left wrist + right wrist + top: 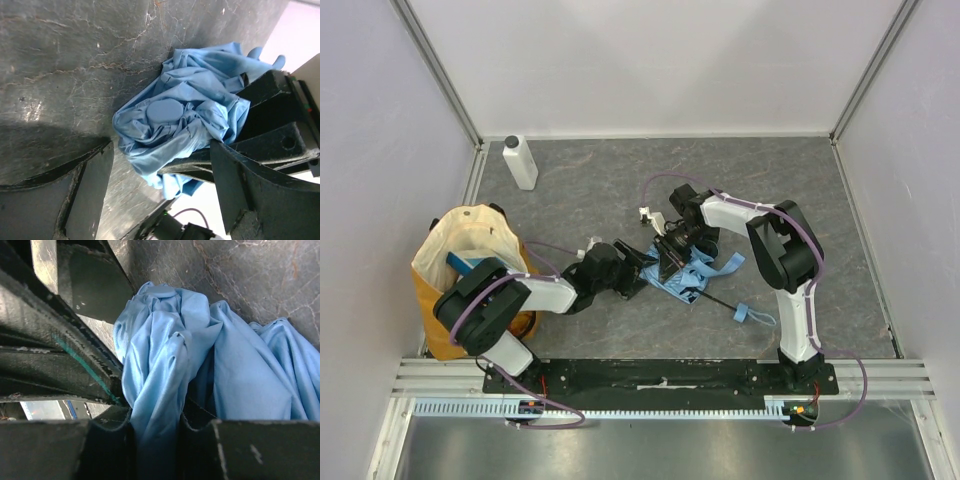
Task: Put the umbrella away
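Both your grippers are at the umbrella. Your right gripper pinches a fold of its blue fabric between narrow jaws. Your left gripper stands wide, with the crumpled bundle on the table just ahead of its fingers.

Tabletop was dark grey and stone-veined. A white plastic bottle stood upright near the far-left corner. A yellow-and-cream tote bag sat at the left edge, mouth open. A sky-blue umbrella lay crumpled near centre. Its black shaft ran toward the near right, ending at a small blue strap loop.
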`<state>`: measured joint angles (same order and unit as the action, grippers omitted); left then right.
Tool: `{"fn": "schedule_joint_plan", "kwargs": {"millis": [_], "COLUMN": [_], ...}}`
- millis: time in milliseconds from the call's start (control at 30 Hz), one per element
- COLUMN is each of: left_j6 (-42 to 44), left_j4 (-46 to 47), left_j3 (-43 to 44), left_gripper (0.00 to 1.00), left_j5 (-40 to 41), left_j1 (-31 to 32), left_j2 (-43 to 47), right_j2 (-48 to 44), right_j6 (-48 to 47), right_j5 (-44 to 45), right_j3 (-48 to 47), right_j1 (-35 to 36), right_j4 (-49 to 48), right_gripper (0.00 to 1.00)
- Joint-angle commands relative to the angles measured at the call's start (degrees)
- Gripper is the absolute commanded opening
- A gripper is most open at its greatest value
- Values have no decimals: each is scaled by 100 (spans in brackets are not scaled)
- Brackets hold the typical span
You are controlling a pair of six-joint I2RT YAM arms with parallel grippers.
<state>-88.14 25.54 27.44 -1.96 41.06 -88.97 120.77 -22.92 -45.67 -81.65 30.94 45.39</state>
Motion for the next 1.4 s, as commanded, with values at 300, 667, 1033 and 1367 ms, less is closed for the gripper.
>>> {"fn": "schedule_joint_plan", "kwargs": {"millis": [300,667,1033,1367], "left_j6": [-1241,-1,596,648], "left_j4": [566,1920,2727,4388], "left_j3": [-397,-802,-591,-635], "left_gripper": [72,78,71,70], "left_j5": [1003,2015,2437,1989], "left_j1": [60,104,183,201], "left_j2": [-841,-1228,-1781,-2642], "right_j2": [588,491,386,649], "right_j6": [-363,-450,-661,-793], "right_j5": [-100,-267,-864,-1110], "right_j3": [184,149,-88,-281], "right_j1": [88,88,105,202], "right_j4": [102,207,374,506], "right_gripper": [0,0,0,0]}}
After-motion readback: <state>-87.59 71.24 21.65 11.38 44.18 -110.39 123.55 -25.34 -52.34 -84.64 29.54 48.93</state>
